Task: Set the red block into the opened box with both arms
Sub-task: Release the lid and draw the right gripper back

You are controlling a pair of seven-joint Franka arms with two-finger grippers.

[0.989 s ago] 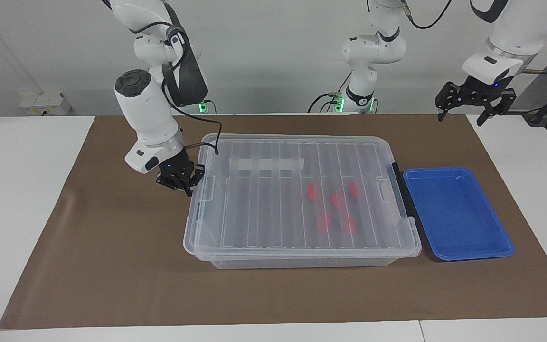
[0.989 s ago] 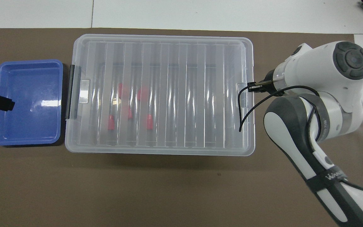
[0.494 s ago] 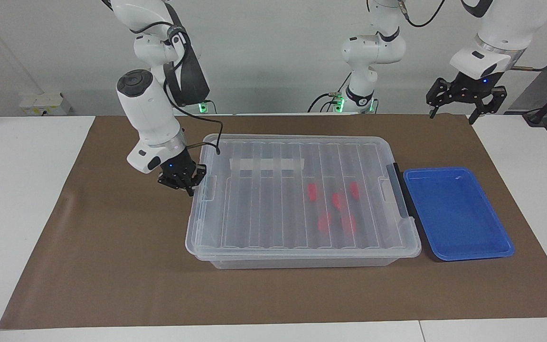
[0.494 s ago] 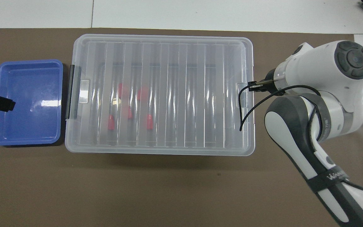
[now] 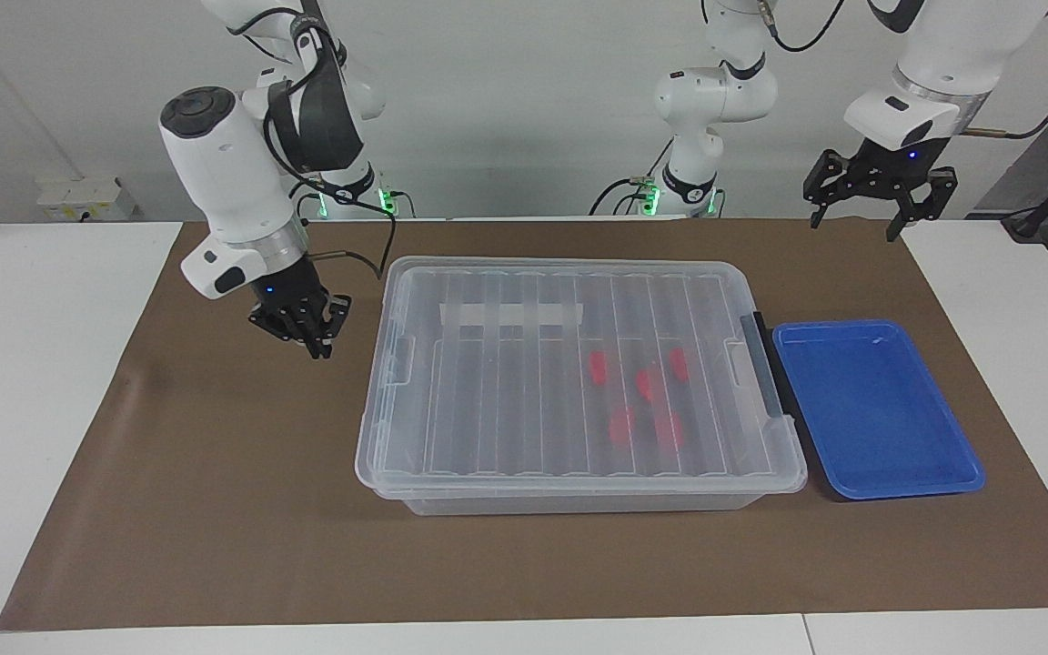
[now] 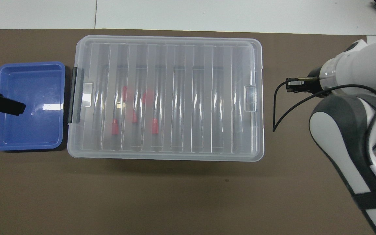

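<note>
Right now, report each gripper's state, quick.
Left gripper: open, empty, raised above the table's left-arm end.
Right gripper: nearly shut, starting to open; holds nothing, over the mat beside the box.

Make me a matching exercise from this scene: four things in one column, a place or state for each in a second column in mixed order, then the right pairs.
Things
1. red blocks
2. blue tray
3. left gripper
4. right gripper

Places or states
A. raised, jaws open, over the table's edge toward the left arm's end
B. inside the box, under its clear lid
C. empty, beside the box's black handle
D. raised over the brown mat, clear of the box, toward the right arm's end

Pairs: 1-B, 2-C, 3-A, 4-D
</note>
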